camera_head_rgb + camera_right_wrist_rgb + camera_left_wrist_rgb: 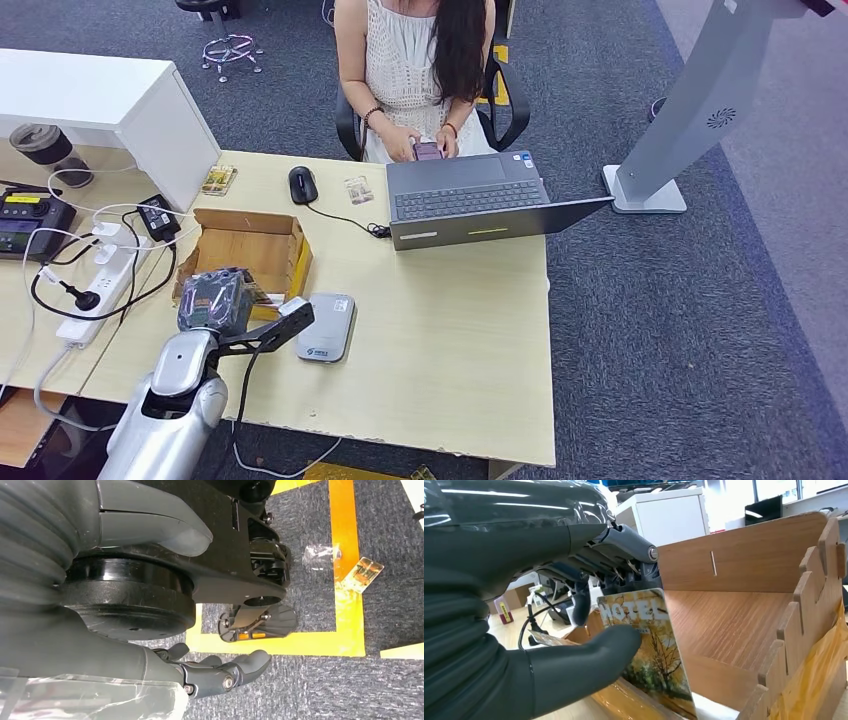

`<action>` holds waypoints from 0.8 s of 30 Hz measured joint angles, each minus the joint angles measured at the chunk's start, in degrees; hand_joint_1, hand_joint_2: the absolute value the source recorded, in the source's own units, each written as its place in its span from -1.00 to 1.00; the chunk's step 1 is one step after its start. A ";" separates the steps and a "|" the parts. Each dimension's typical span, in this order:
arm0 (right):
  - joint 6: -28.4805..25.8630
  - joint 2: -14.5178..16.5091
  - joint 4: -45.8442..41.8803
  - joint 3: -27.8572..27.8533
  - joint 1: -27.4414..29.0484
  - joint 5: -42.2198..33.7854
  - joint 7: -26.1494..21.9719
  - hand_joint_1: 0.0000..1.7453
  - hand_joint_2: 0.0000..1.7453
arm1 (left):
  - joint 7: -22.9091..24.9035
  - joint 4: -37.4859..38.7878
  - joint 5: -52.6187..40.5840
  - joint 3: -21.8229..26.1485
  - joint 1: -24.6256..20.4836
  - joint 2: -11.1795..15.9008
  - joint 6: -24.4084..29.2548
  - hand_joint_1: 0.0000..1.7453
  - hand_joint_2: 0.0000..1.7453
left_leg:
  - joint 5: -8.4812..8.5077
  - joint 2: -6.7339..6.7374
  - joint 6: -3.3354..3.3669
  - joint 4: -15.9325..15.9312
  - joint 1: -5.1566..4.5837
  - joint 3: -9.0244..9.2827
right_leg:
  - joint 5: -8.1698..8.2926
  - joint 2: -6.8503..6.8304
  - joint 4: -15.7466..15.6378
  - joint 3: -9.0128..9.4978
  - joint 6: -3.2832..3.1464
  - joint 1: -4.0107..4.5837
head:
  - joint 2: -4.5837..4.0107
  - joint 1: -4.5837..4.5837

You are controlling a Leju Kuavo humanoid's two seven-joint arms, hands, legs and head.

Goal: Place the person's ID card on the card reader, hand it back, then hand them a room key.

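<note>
On the surface, the card reader lies at the box's four o'clock. The laptop sits at the reader's one o'clock, the mouse at its twelve.

On the tabletop: one open grey laptop, one black mouse, one brown wooden box, one grey card reader, one white power strip.

Grey card reader, brown box, yellow-toned "HOTEL" key card w/ tree pic, black mouse.
</note>
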 joint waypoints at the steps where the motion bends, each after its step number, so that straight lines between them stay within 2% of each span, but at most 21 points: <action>1: -0.03 0.06 -0.02 -0.03 0.00 0.00 0.00 -1.00 1.00 | -0.07 0.08 0.08 0.01 0.00 0.04 0.07 1.00 1.00 | 0.00 0.00 0.00 0.00 0.00 0.00 | 0.00 0.00 0.00 0.00 0.00 0.00 | 0.00 0.01; 10: 0.00 0.15 -0.11 -0.08 0.01 0.16 0.00 -1.00 1.00 | -0.37 0.57 0.84 0.02 -0.01 0.15 0.80 1.00 1.00 | 0.00 0.00 0.00 0.00 0.00 0.00 | 0.00 0.00 0.00 0.00 0.00 0.00 | 0.00 -0.01; 15: 0.14 0.19 -0.21 -0.08 0.01 0.90 0.00 -1.00 1.00 | -0.39 0.78 0.44 0.02 -0.26 0.16 3.55 1.00 1.00 | 0.00 0.00 0.00 0.00 0.00 0.00 | 0.00 0.00 0.00 -0.01 0.00 0.00 | 0.00 0.00; 24: 0.26 0.28 -0.26 -0.08 0.01 1.96 -0.09 -1.00 1.00 | -0.60 2.56 -0.21 0.13 -4.40 0.68 4.27 1.00 1.00 | 0.01 -0.01 0.00 0.00 0.00 0.00 | 0.00 -0.01 0.00 -0.01 0.00 0.00 | 0.00 0.01</action>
